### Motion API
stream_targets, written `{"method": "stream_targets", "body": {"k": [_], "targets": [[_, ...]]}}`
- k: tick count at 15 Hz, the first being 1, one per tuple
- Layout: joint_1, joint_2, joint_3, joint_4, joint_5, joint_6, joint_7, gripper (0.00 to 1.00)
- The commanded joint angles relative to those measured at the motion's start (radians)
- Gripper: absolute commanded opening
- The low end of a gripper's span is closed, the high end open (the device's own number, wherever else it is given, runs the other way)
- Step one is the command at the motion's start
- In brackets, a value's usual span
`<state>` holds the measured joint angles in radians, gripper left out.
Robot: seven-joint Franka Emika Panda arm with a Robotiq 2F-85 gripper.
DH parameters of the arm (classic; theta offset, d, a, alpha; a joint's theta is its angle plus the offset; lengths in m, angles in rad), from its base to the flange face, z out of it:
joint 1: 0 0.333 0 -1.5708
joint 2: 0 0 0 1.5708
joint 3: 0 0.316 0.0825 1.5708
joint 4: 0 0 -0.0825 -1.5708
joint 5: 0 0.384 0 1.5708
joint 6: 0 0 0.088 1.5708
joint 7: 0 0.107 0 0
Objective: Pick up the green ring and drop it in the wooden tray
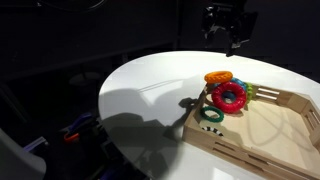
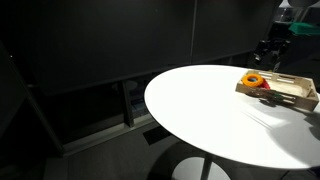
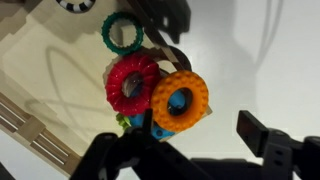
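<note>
My gripper (image 3: 197,125) is open and empty. It hangs high above the table in both exterior views (image 1: 228,32) (image 2: 268,50). The wooden tray (image 1: 232,146) lies at the table's edge and also shows in the wrist view (image 3: 35,128) and the far exterior view (image 2: 290,97). At its corner lie a chunky red ring (image 3: 132,83) (image 1: 230,97), an orange ring (image 3: 180,100) (image 1: 218,77) and a blue piece (image 3: 160,129). Only a lime-green sliver (image 3: 124,121) shows beside the red ring, so the green ring is mostly hidden. A yellow-green bit (image 1: 246,89) shows behind the red ring.
A darker deep-green ring (image 3: 123,33) (image 1: 211,114) lies in the tray near its wall. The round white table (image 1: 150,85) (image 2: 200,110) stands in a dark room. A black-and-white patterned piece (image 3: 75,4) lies at the top edge of the wrist view.
</note>
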<state>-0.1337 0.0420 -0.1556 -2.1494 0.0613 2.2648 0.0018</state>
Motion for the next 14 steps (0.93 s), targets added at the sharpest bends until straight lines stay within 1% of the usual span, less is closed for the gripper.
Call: {"method": "stream_targets", "body": {"k": [1,4,8,11,12,14], "targets": [[-0.006,-0.048,0.007,0.008,0.006,-0.135,-0.117,1.00],[-0.002,-0.067,0.008,0.020,-0.019,-0.226,-0.155,1.00],[0.003,-0.098,0.011,0.020,-0.049,-0.290,-0.170,1.00],[0.005,-0.108,0.015,0.020,-0.073,-0.301,-0.154,1.00],[0.003,-0.091,0.012,0.012,-0.053,-0.273,-0.151,1.00],[0.004,-0.095,0.013,0.012,-0.056,-0.275,-0.151,1.00]]}}
